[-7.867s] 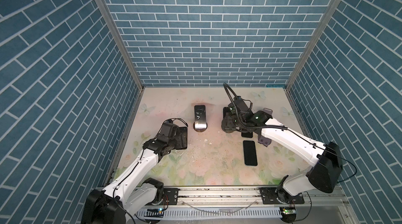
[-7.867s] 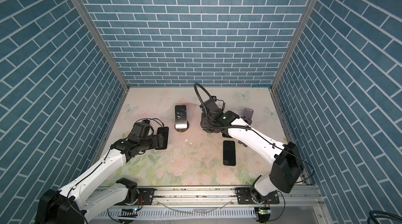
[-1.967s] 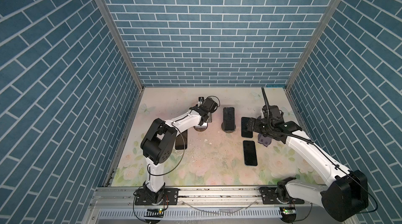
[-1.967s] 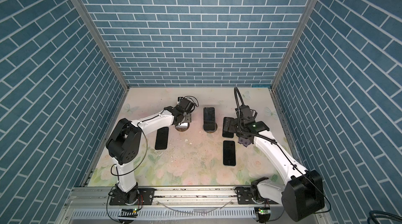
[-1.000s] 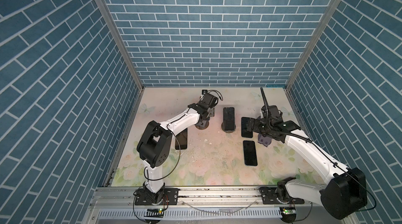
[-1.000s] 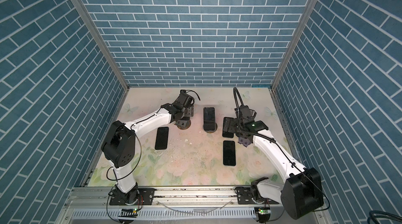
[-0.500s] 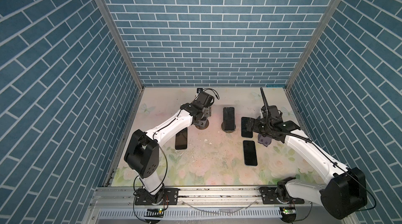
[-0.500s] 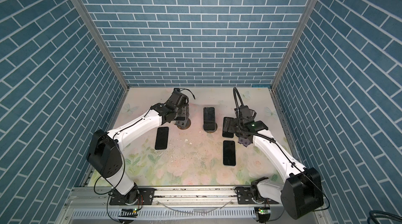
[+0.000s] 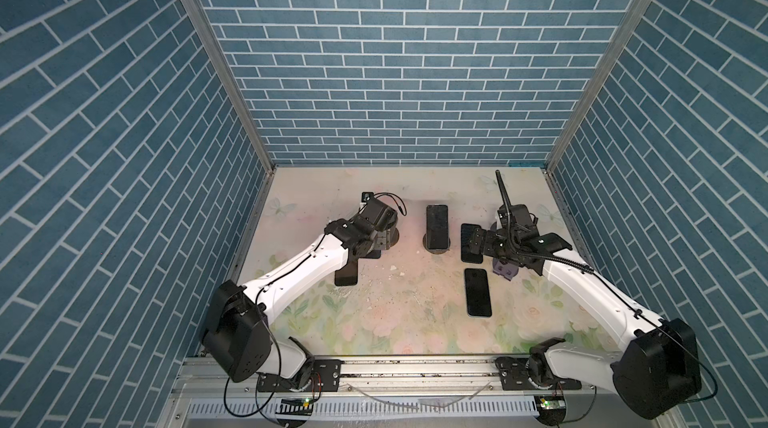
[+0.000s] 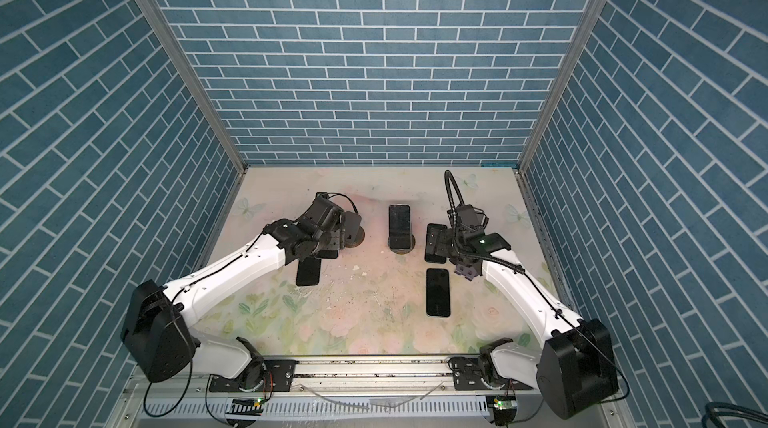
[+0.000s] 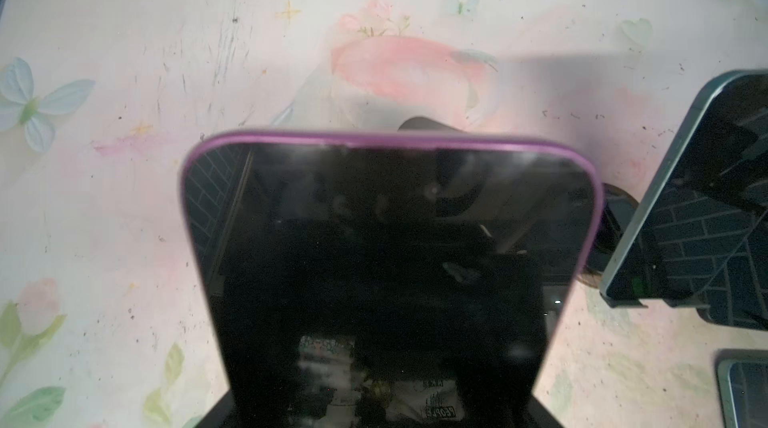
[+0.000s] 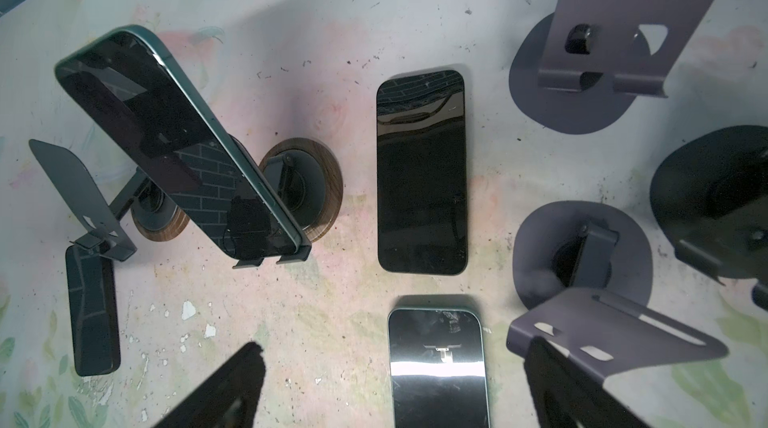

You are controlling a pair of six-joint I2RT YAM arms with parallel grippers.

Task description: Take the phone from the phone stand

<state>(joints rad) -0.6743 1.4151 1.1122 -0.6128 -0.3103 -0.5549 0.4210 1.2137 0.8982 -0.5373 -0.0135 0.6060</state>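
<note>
Left wrist, purple-rimmed phone, stand mostly hidden

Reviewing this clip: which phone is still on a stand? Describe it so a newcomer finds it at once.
On the floral table, look midway between the two arms, towards the back wall. There a phone leans on a stand with a round wood-rimmed base. The phones nearby lie flat, and the purple-edged phone is in the left gripper; only this one rests on a stand.

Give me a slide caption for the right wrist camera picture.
Teal-edged phone leaning on its wood-based stand, another phone flat on the table beside it.
</note>
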